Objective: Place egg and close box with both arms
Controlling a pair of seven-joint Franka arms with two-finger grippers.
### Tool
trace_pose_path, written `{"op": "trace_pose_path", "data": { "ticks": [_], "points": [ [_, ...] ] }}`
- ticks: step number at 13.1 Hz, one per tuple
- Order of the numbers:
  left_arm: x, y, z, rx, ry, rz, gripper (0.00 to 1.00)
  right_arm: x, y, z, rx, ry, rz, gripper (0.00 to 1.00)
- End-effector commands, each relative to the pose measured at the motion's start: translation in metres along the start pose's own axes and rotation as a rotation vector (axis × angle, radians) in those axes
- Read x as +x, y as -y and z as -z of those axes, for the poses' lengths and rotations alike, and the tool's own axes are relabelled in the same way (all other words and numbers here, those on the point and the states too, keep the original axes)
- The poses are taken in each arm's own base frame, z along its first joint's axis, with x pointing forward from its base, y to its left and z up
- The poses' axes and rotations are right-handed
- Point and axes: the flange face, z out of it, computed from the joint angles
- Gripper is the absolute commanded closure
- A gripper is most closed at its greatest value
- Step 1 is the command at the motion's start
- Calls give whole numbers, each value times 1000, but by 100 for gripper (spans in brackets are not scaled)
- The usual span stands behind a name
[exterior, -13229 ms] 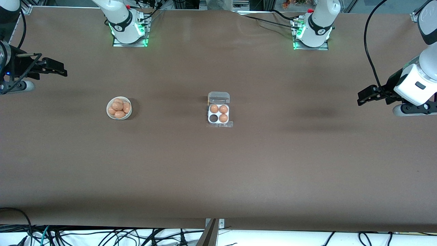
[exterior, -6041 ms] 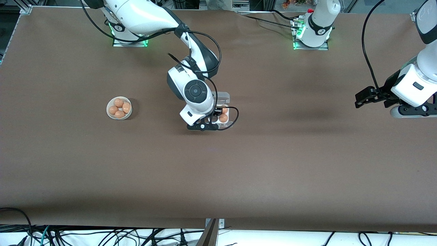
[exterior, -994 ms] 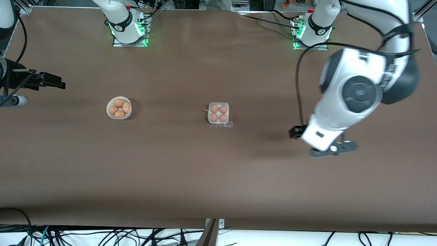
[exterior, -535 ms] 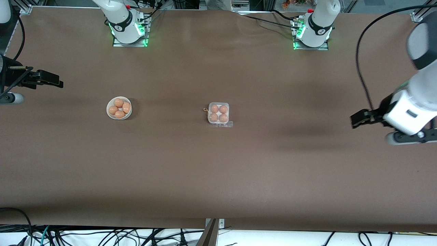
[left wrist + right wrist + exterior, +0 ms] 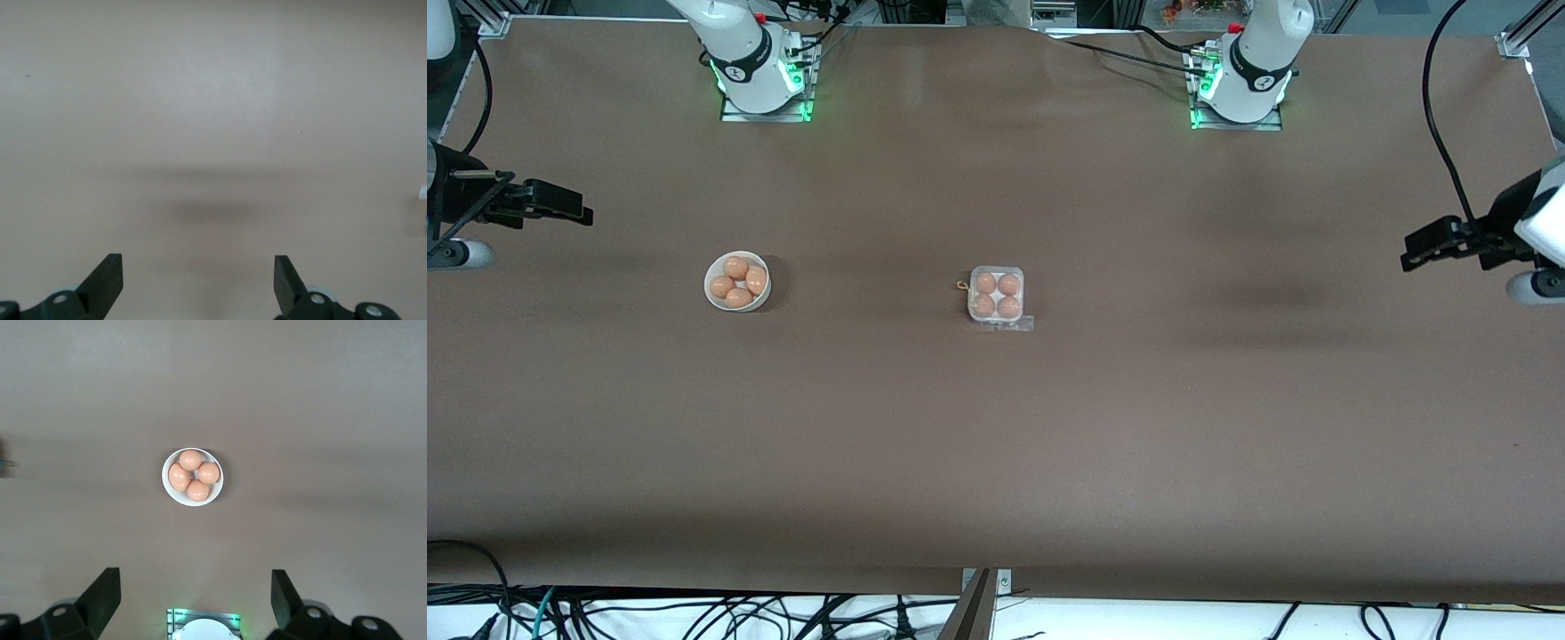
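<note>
The clear box (image 5: 996, 297) sits mid-table with its lid shut over four tan-orange eggs. A white bowl (image 5: 737, 282) holding several more eggs stands toward the right arm's end; it also shows in the right wrist view (image 5: 193, 477). My right gripper (image 5: 560, 203) is open and empty, held up at the right arm's end of the table, high over the bowl's area (image 5: 193, 600). My left gripper (image 5: 1427, 249) is open and empty, up over bare table at the left arm's end (image 5: 198, 280).
Both arm bases (image 5: 760, 71) (image 5: 1240, 80) stand along the table edge farthest from the front camera. A small tan loop (image 5: 961, 285) lies beside the box. Cables hang below the nearest table edge (image 5: 694, 613).
The egg went into the empty cell and the lid was closed. In the last second the left arm moved a little farther out at its end; the right gripper stayed almost still.
</note>
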Motion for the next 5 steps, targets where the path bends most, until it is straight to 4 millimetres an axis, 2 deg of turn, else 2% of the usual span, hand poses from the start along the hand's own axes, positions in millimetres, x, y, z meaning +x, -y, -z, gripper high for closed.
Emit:
{"op": "trace_pose_path", "data": {
  "ticks": [1,5],
  "points": [
    [-26,1,0,9,3,-29,0,-8,0,8,-3,1,-9,0],
    [-32,8,5,9,-11,-30,0,-8,0,8,-3,1,-9,0]
  ]
}}
